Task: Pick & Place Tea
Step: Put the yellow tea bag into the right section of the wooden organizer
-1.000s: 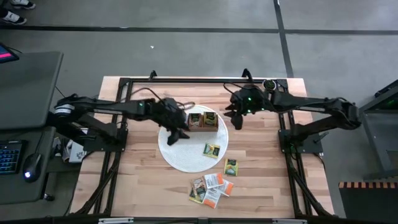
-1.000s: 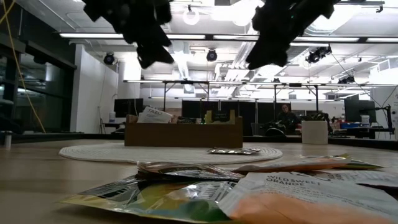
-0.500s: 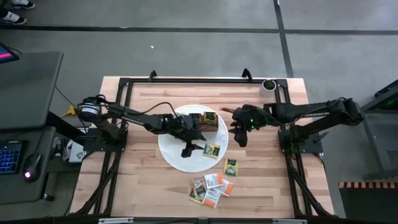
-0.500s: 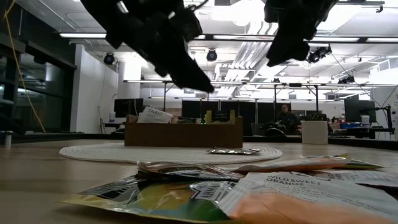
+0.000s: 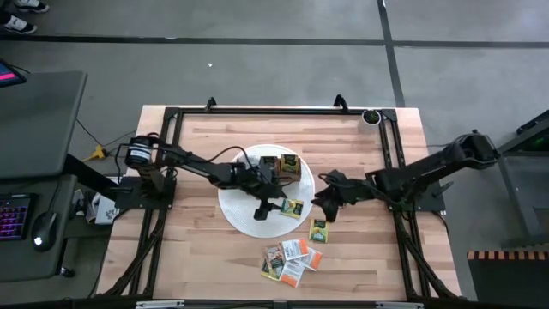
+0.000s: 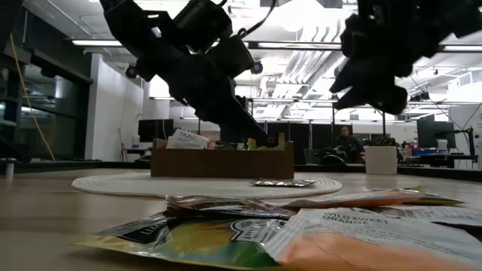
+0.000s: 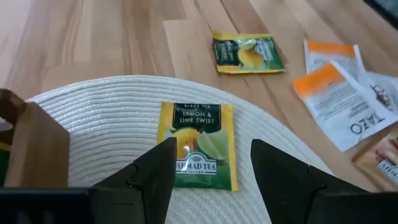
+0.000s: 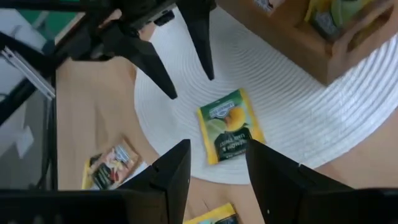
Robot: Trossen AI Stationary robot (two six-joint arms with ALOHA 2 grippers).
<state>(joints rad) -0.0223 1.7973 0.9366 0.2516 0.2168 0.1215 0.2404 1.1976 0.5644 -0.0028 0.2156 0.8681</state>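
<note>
On the round white mat (image 5: 243,210) lies a yellow-green tea packet (image 5: 292,208), flat near the mat's right rim. My left gripper (image 5: 268,207) hovers open just left of it; in its wrist view the fingers stand either side of the packet (image 7: 198,146), above it. My right gripper (image 5: 322,204) is open, right of the same packet (image 8: 229,132) and raised. A second tea packet (image 5: 318,230) lies on the bare wood. Several more tea packets (image 5: 292,260) lie heaped near the front edge. The wooden box (image 5: 280,166) stands on the mat's far part.
A small white pot with a plant sits at the far right corner. Black frame rails (image 5: 171,172) run along both table sides. Both grippers crowd the same packet. Bare wood shows at the near left (image 5: 197,257). A person (image 6: 348,143) sits far behind the table.
My left gripper has come down and moved toward the table's near right, from beside the box to the packet on the mat, rolling as it went. My right gripper has swung from the far side toward the near edge and sunk toward the same packet, rolling too.
</note>
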